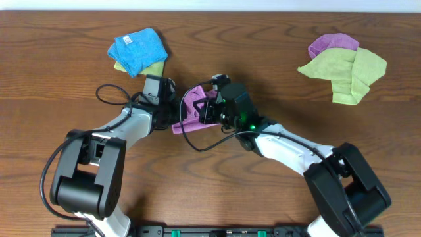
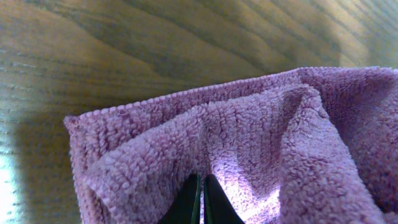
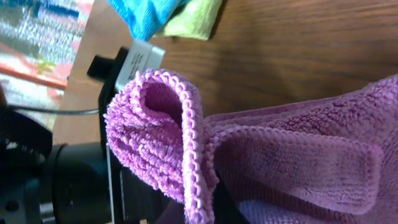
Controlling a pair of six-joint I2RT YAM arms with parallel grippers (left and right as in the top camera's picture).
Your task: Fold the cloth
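Cloth: purple, bunched on worktop, right of blue towel, nearer the robot.
Left claw: together, clamped on cloth's edge.
Right claw: clamped on raised cloth corner.

blue cloth atop green cloth | lime cloth over violet cloth | wooden table

The purple looped-pile terry cloth looks soft, fuzzy and matt, with a ribbed, stitched hem. The brown wooden bench is smooth, grain-streaked and faintly glossy. The white plastic arm shell is smooth with a light sheen. The blue terry cloth is matt and nubbly.
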